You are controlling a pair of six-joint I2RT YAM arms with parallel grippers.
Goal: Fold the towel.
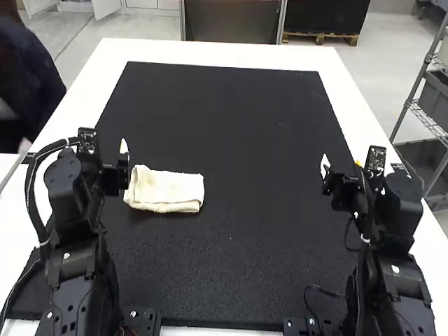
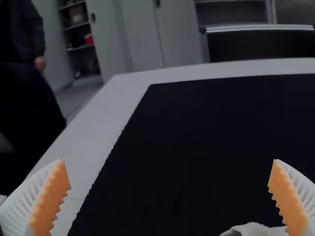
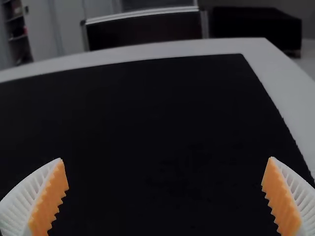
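Here's the towel (image 1: 168, 187), cream-coloured and folded into a small, soft oblong, lying on the black mat (image 1: 245, 119) that covers much of the white desk (image 1: 231, 52). Call the desk's far edge twelve: the towel sits between eight and nine o'clock from the mat's middle, its long sides running roughly from nine to three. Layers show along the six o'clock side, though I can't count them, and the nine o'clock end puffs up a little, rounded and uneven.

Over to the left tool (image 1: 120, 162), right by the towel, at about ten o'clock from it. Fingers wide apart, the orange pads (image 2: 50, 199) facing each other in the left wrist view, with a pale bit of towel peeking up near one of them; whether they touch, I can't tell.

And the right tool (image 1: 341, 168)? Well away at three o'clock from the towel, over the mat's three o'clock side, its fingers spread wide too.
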